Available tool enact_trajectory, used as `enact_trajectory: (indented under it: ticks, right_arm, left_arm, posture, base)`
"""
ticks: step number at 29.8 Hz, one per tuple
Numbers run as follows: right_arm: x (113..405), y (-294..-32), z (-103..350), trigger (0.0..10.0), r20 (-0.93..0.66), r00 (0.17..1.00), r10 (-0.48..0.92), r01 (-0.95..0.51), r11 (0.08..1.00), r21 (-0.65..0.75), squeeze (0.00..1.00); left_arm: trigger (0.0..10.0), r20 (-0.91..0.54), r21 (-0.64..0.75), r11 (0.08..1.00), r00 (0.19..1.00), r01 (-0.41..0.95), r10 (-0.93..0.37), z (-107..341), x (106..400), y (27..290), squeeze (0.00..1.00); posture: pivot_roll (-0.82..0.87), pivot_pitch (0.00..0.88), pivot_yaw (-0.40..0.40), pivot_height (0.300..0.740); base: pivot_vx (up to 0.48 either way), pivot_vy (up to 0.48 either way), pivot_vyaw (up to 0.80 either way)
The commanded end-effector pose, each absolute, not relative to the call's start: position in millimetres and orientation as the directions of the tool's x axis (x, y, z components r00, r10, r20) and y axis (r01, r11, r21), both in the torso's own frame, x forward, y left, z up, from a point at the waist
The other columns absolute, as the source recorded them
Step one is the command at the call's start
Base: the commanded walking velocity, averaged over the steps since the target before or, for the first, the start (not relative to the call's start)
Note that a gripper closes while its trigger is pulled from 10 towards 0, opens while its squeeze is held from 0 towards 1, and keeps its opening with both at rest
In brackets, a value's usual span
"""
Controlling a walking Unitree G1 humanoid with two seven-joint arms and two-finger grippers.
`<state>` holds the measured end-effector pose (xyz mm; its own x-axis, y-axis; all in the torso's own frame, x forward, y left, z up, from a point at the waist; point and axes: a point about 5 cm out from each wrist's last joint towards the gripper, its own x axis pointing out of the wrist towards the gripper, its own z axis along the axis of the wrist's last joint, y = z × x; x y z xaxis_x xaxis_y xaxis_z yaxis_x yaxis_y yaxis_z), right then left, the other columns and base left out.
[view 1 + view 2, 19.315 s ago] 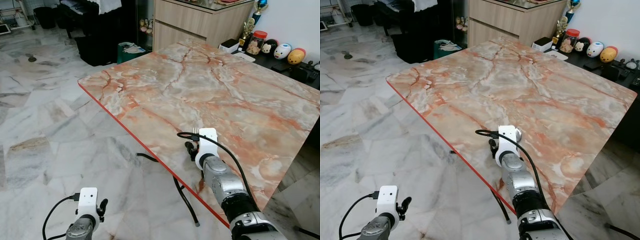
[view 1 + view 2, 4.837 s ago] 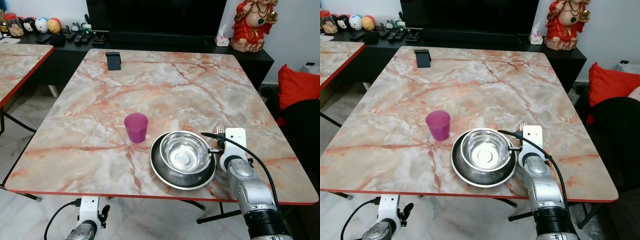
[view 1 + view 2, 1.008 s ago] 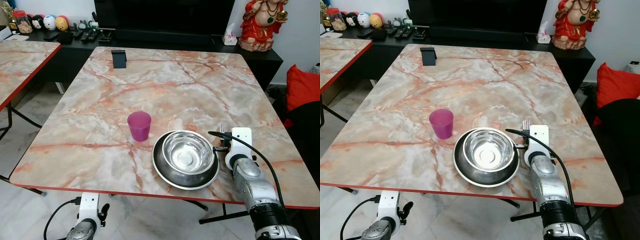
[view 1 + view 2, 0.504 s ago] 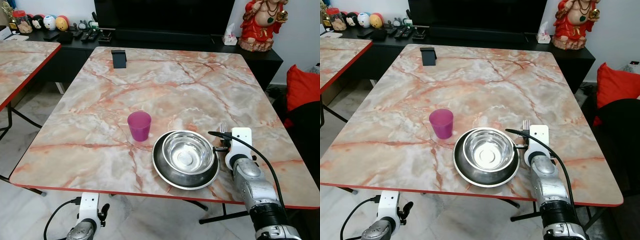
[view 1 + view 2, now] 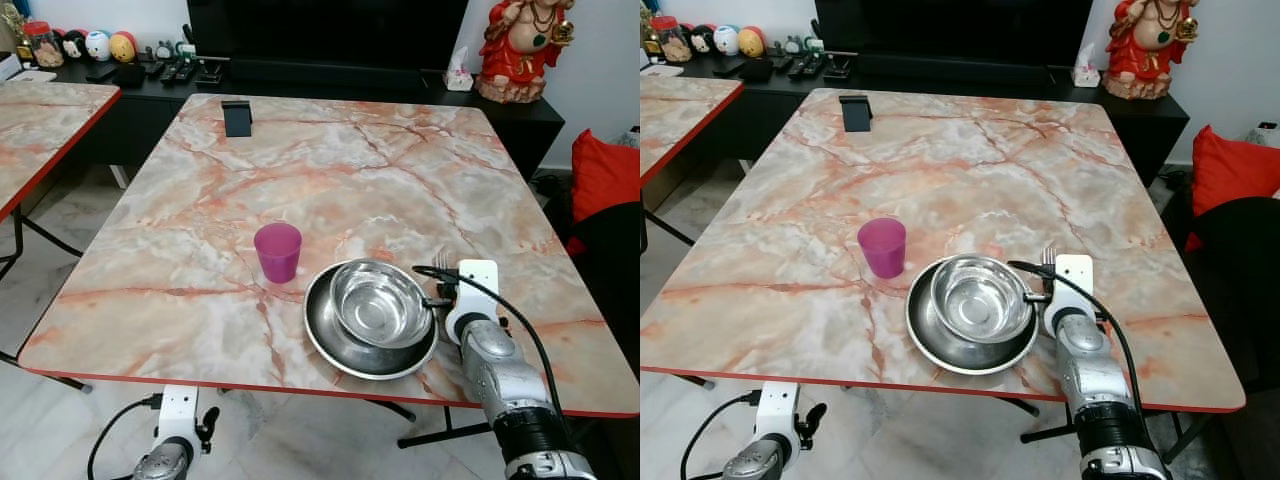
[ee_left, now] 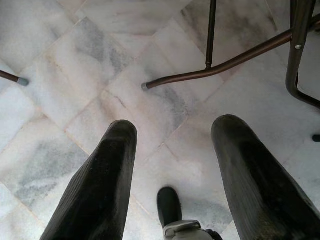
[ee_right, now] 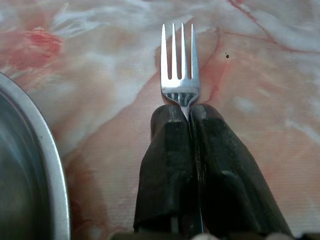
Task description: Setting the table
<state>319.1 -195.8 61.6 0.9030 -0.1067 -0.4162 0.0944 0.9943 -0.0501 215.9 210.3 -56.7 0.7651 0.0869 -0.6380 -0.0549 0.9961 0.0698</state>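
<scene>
Tableware on the pink-veined marble table (image 5: 330, 170), as we record it. Item one: a silver four-tined metal fork (image 7: 180, 65), pinched at its neck between the pressed-together black fingers of the right gripper (image 7: 189, 116), tines pointing away from the arm over the tabletop, just beside the plate's rim. Our right wrist view gives the tines, the fingers' textured pads and the polished marble's red blotches; the head views show just the tine tips above the white camera housing (image 5: 1073, 274). Item two: a round shiny steel bowl (image 5: 980, 296) sitting inside a wider, darker round metal plate (image 5: 940, 345), near the table's front edge. Item three: a translucent magenta plastic cup (image 5: 278, 251), upright, just left of the plate, apart from it. Item four: a small black stand (image 5: 237, 117) at the far left corner. Left gripper (image 6: 170, 165): fingers spread wide, holding nothing, hanging over grey-veined white marble floor tiles (image 6: 75, 75) and dark tubular table legs (image 6: 220, 65). We read no writing anywhere.
</scene>
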Motion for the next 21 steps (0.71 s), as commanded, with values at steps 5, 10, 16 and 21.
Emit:
enact_trajectory:
  ticks: [5, 10, 16, 21]
  right_arm:
    - [317.3, -200.4, 57.4, 10.0, -0.441, 0.887, -0.137, 0.125, 0.991, -0.055, 0.0]
    - [318.3, -201.3, 60.2, 10.0, -0.431, 0.891, -0.143, 0.132, 0.99, -0.054, 0.0]
    - [319.0, -199.9, 61.6, 10.0, -0.422, 0.897, -0.134, 0.132, 0.991, -0.033, 0.85]
    - [319.5, -199.5, 62.3, 10.0, -0.417, 0.898, -0.137, 0.137, 0.99, -0.03, 0.84]
  left_arm:
    - [10.0, -0.648, 0.084, 0.996, 0.757, -0.042, 0.087, -56.7, 216.6, 211.6, 0.0]
    - [10.0, -0.647, 0.086, 0.995, 0.758, -0.04, 0.086, -56.3, 217.2, 211.6, 0.0]
    - [10.0, -0.647, 0.087, 0.995, 0.757, -0.041, 0.088, -56.2, 217.3, 211.9, 0.0]
    - [10.0, -0.648, 0.087, 0.995, 0.757, -0.042, 0.088, -56.4, 217.2, 211.8, 0.0]
  posture:
    - [-0.06, 0.0, -0.032, 0.74]
    - [-0.06, 0.0, -0.03, 0.74]
    - [-0.06, 0.0, -0.031, 0.74]
    - [-0.06, 0.0, -0.031, 0.74]
  base:
    - [0.0, 0.0, 0.0]
    - [0.0, 0.0, 0.0]
    - [0.0, 0.0, 0.0]
    - [0.0, 0.0, 0.0]
